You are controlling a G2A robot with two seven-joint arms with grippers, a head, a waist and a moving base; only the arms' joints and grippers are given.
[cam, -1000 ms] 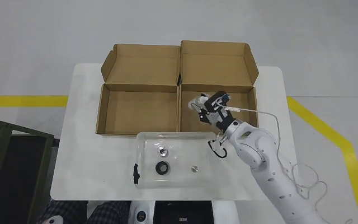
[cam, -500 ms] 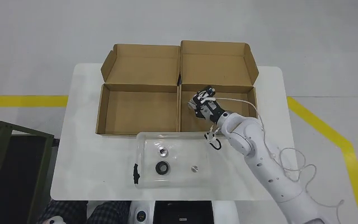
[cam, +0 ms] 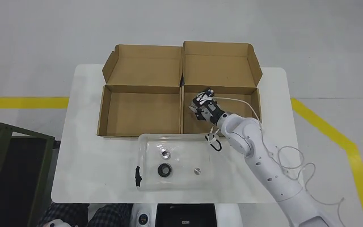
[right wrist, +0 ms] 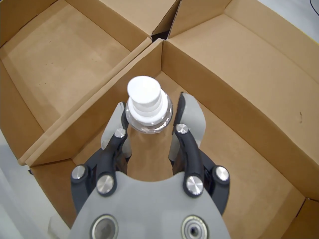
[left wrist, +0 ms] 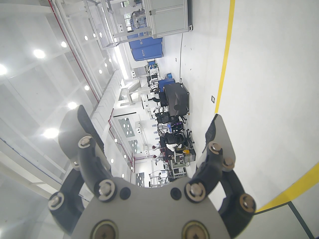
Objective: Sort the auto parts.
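Right gripper (right wrist: 153, 101): fingers (right wrist: 192, 110) opening around one white-capped part (right wrist: 144, 90), over right cardboard box (cam: 241, 120), by the wall next to left cardboard box (cam: 142, 113).
Left gripper (left wrist: 149, 114): fingers spread wide, grasping nothing.
Boxes: two, open, side by side.
Clear bin (cam: 181, 141): one, on tabletop (cam: 85, 142).
Parts in bin: three; metal ring (cam: 165, 154), black ring (cam: 165, 169), small silver piece (cam: 197, 170).

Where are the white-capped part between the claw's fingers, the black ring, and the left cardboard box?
white-capped part (right wrist: 144, 93), right wrist view, on its flat white cap.
black ring (cam: 160, 169), top view, on the ring's dark band.
left cardboard box (cam: 142, 113), top view, on its bare floor.
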